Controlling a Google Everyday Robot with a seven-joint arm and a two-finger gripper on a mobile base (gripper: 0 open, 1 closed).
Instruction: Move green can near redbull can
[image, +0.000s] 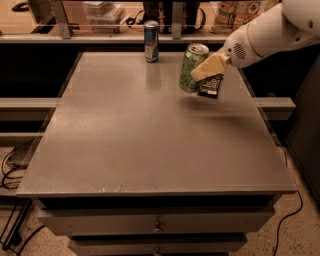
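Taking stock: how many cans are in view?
2. The green can is held tilted in the gripper over the table, far right; the redbull can stands upright at its far edge.

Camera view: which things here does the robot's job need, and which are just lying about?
Job: green can, gripped tilted by the pincer; redbull can at the table's far edge.
Lying about: boxes behind the table; cables beside it.
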